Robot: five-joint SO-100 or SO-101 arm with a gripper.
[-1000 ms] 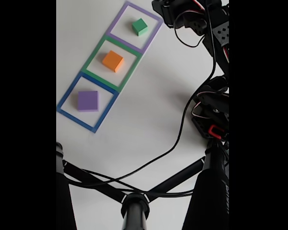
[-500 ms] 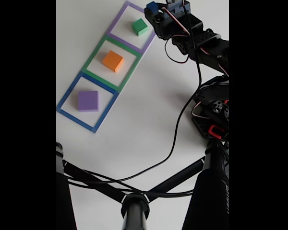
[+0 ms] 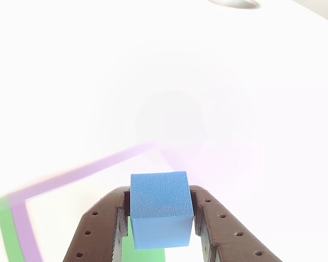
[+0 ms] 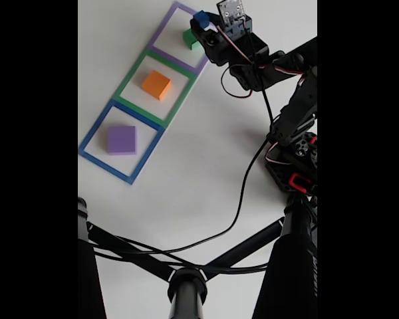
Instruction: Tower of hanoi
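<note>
The gripper (image 3: pixel 161 226) was clamped on the small blue cube (image 3: pixel 159 209), held above the green block (image 4: pixel 189 40) inside the far purple outline (image 4: pixel 161 31) on the desk (image 4: pixel 199 166).

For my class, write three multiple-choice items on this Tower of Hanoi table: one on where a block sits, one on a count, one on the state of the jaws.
1. The orange block lies inside which outline?
A. blue
B. green
C. purple

2. How many blocks rest alone in their own outline, away from the arm?
A. one
B. two
C. four

3. The gripper is:
A. wide open, holding nothing
B. shut on the blue cube
C. shut on the purple block

Answers: 1 B, green outline frames it. 2 B, orange and purple. 3 B, jaws press both its sides.
</note>
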